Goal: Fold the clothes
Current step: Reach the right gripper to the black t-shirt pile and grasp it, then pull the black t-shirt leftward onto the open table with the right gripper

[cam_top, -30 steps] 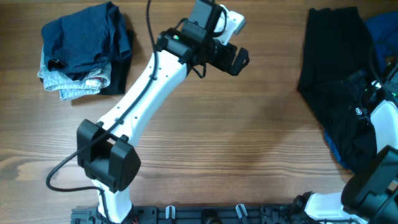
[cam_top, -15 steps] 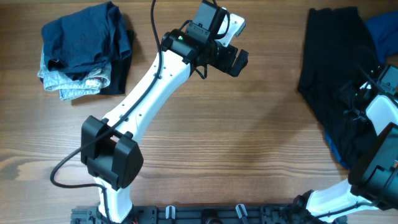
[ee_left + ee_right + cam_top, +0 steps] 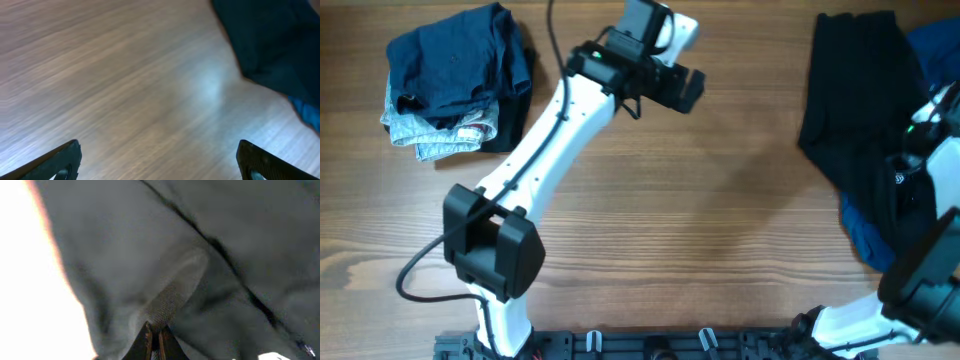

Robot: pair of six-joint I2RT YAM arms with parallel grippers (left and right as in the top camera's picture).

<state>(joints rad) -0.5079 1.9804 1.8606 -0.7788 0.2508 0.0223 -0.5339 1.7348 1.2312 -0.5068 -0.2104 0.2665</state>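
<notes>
the left gripper (image 3: 684, 90) hangs above the bare wooden table (image 3: 720, 230) near its far edge, its fingers (image 3: 56, 161) spread wide with nothing between them. in the left wrist view only wood grain lies under it, with the black garment (image 3: 280, 40) off at the upper right.

the right gripper (image 3: 156, 341) is holding up a fold of that black garment (image 3: 850, 100), which lies in a loose heap at the right side of the table, partly over a blue cloth (image 3: 865, 238). the right wrist view is filled with dark fabric – the two fingertips sit pressed together on a raised fold of it, beside a mesh-like patch.

a folded stack of clothes (image 3: 455, 80) – dark blue on top, pale denim beneath – rests at the far left corner, well apart from both arms.
</notes>
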